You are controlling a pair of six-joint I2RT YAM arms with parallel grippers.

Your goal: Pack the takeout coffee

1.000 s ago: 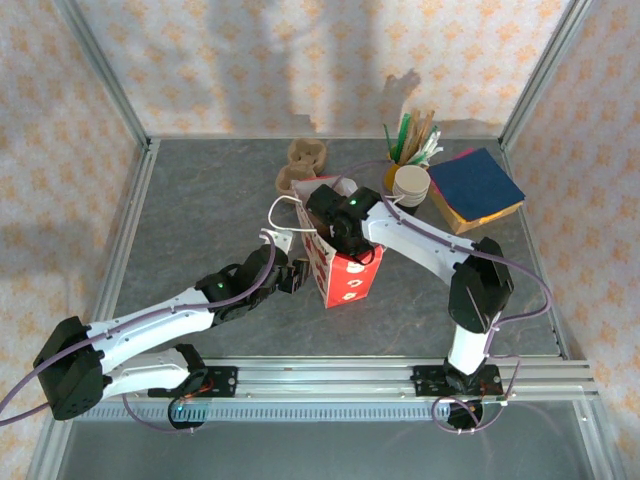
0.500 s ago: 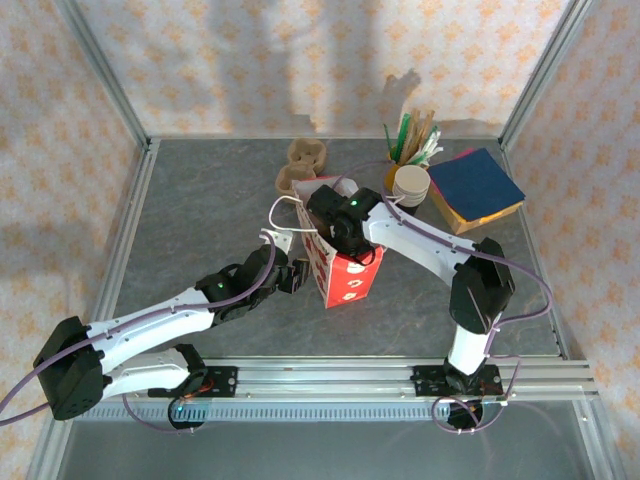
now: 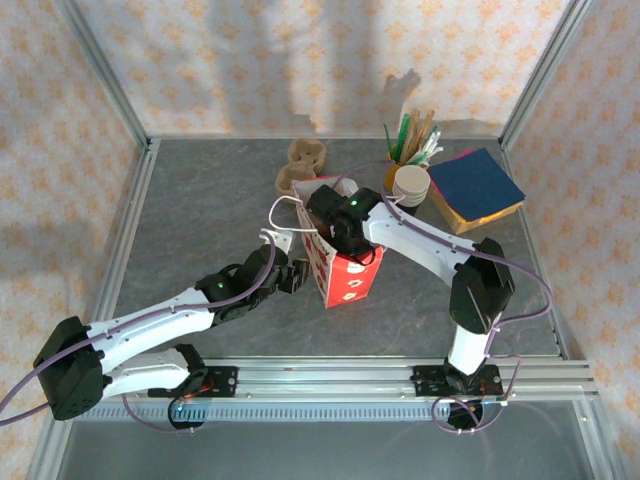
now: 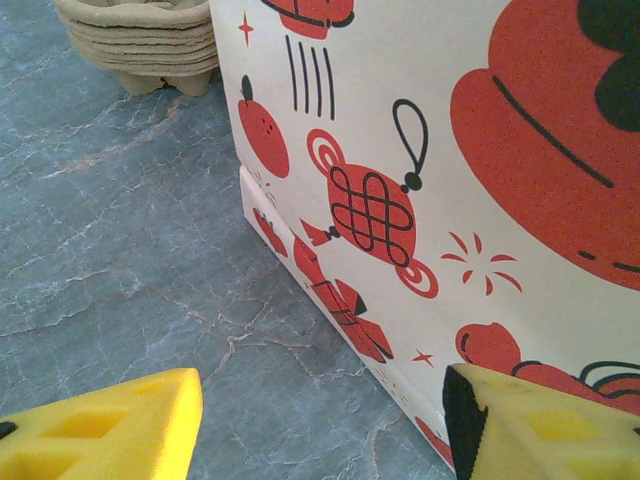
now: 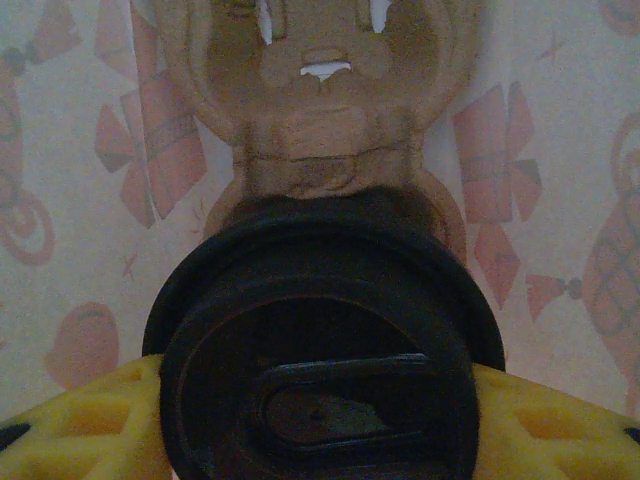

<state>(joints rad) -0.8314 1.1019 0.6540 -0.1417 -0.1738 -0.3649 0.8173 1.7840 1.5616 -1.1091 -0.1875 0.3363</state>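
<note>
**Coffee cup held down inside the red bag**

Grey stone worktop, boxed in by patterned walls, carries a red-and-white printed bag standing upright near its middle. The right arm reaches over the bag's open top. Seen from the right wrist, the right hand is clenched on the coffee cup, with a yellow finger pressed to each side of the round black lid. Beyond the cup, between the bag's printed inner walls, lies a brown pulp carrier. Whether the cup sits in it I cannot tell.

At the bag's 9 o'clock side the left hand is raised above the worktop, released and holding nothing. Its yellow fingers stand wide apart, and the bag's bottom corner lies between them. The finger on the bag's side overlaps the printed face, but contact cannot be judged.

A stack of pulp carriers rests at 11 o'clock from the bag. At 1 o'clock stands a stack of white-rimmed cups, with a pot of stirrers just behind. At 2 o'clock lies a pile of napkins, blue on top.
</note>
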